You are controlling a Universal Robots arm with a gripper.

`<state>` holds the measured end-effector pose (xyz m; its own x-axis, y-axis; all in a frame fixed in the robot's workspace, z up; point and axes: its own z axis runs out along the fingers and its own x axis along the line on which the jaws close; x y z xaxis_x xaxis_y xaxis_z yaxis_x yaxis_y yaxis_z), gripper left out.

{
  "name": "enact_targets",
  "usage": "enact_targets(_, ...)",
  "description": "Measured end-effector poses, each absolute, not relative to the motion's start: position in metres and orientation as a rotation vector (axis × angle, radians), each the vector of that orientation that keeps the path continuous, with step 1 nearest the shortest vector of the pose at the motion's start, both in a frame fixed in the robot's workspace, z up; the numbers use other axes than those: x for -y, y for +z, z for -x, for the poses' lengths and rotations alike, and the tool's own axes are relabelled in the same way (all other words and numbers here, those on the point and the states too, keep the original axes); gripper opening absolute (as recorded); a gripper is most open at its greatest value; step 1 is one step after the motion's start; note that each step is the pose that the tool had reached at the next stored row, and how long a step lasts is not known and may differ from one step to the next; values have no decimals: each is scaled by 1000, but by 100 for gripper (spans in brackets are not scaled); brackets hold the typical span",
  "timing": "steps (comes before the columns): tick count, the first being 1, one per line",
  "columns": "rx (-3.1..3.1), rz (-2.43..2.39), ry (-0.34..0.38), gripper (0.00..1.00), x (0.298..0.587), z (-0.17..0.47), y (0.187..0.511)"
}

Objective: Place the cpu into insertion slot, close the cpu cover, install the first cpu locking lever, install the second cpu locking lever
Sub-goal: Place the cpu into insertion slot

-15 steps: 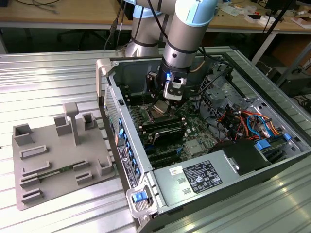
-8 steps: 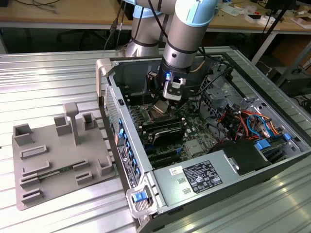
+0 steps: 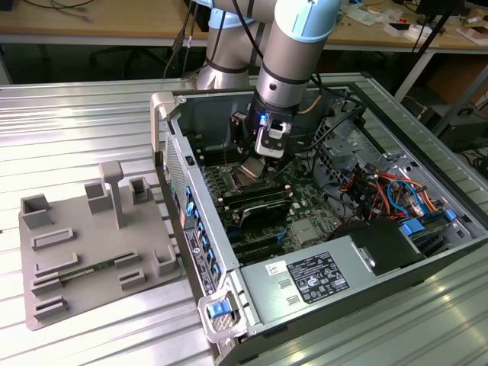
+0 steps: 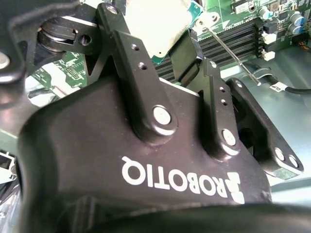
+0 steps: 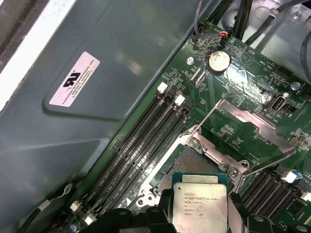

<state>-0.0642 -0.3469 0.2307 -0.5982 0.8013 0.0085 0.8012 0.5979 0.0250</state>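
While fingers [image 5: 163, 216] grip cpu [image 5: 199, 206] | cpu just above insertion slot [image 5: 187, 162]

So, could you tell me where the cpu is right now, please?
In the first wrist view the cpu is held in the gripper, over one edge of the insertion slot, with the open cpu cover just beyond the slot.

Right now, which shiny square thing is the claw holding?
The cpu, the solid flat chip pinched in the gripper; the cpu cover is a hollow frame, open beside the insertion slot.
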Motion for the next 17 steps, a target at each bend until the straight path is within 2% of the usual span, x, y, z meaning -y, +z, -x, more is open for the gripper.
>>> enact_targets(17, -2776, -1462, 41, 55, 347, 64, 231)
